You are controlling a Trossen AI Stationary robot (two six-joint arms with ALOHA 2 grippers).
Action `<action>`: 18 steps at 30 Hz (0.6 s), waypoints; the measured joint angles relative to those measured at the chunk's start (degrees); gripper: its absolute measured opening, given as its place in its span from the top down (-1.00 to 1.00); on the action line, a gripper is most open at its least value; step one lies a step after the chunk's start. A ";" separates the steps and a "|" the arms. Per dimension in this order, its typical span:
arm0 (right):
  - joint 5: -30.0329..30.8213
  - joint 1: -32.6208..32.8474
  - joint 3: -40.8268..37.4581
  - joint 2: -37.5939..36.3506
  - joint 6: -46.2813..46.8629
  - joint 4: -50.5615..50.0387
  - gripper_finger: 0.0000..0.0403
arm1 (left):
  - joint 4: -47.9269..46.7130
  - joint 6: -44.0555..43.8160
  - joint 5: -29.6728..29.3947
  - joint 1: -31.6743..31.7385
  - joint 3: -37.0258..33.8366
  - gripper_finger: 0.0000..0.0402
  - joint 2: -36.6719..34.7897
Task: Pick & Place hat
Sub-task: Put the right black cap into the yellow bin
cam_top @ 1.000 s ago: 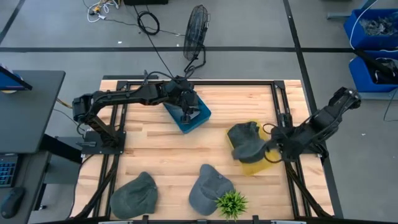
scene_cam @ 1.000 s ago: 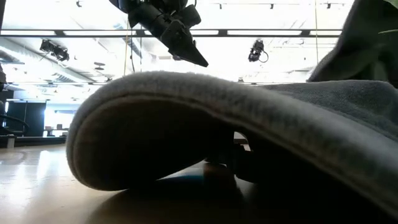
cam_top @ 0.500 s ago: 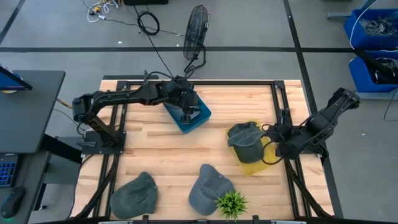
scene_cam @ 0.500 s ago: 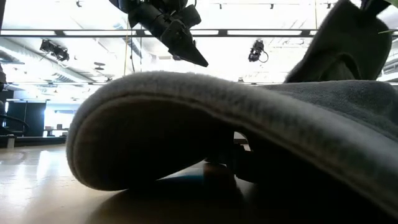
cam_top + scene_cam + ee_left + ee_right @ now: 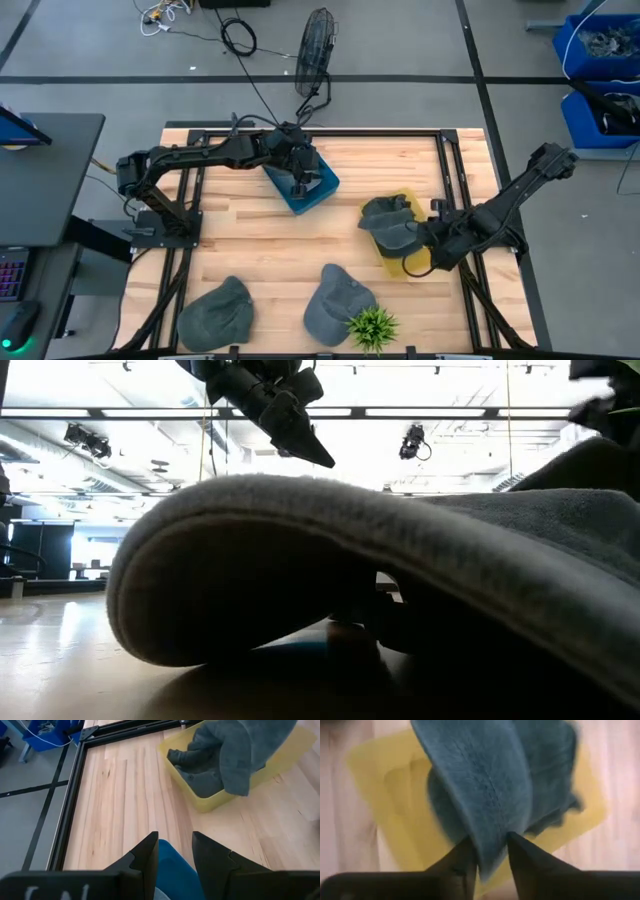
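A grey hat [image 5: 388, 220] hangs over the yellow bin [image 5: 412, 262] at the table's right, and my right gripper [image 5: 426, 238] is opening on it. The right wrist view shows the hat [image 5: 485, 780] above the bin [image 5: 385, 795]. A second grey cloth item [image 5: 200, 775] lies inside the bin [image 5: 295, 755]. My left gripper [image 5: 298, 183] hovers open over the blue bin [image 5: 300, 185] at the table's far middle, and shows high up in the low view [image 5: 300, 435]. Two more grey hats [image 5: 215, 310] [image 5: 335, 298] lie on the table's near side. My right gripper has the hat's edge [image 5: 492, 852] between its two fingers [image 5: 465, 862], coming down from the table's right. The hat is lifted above the yellow bin and spreads away from the fingers toward the table's left; whether its lower part touches the bin is hidden.
A small green plant [image 5: 372, 325] stands at the near edge beside the middle hat. A hat close to the low camera [image 5: 330, 570] blocks most of that view. Bare wood [image 5: 270, 245] lies between the bins and the near hats. A black frame [image 5: 450, 180] borders the table.
My right gripper has moved down, carrying the hat with it. The hat first rose and stood up tall, then sank lower and shifted left over the yellow bin. The left arm has kept still.
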 joint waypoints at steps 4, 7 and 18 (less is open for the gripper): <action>-9.97 -0.02 -1.26 0.02 3.03 -1.12 0.25 | -0.06 -0.01 0.00 0.00 0.00 0.39 0.00; -17.49 -0.03 -1.26 0.02 3.20 -1.15 0.16 | -0.08 0.04 0.00 0.00 0.00 0.39 0.00; 1.27 -0.21 -0.18 0.02 0.78 -0.49 0.09 | -0.10 0.03 0.00 0.00 0.00 0.39 0.00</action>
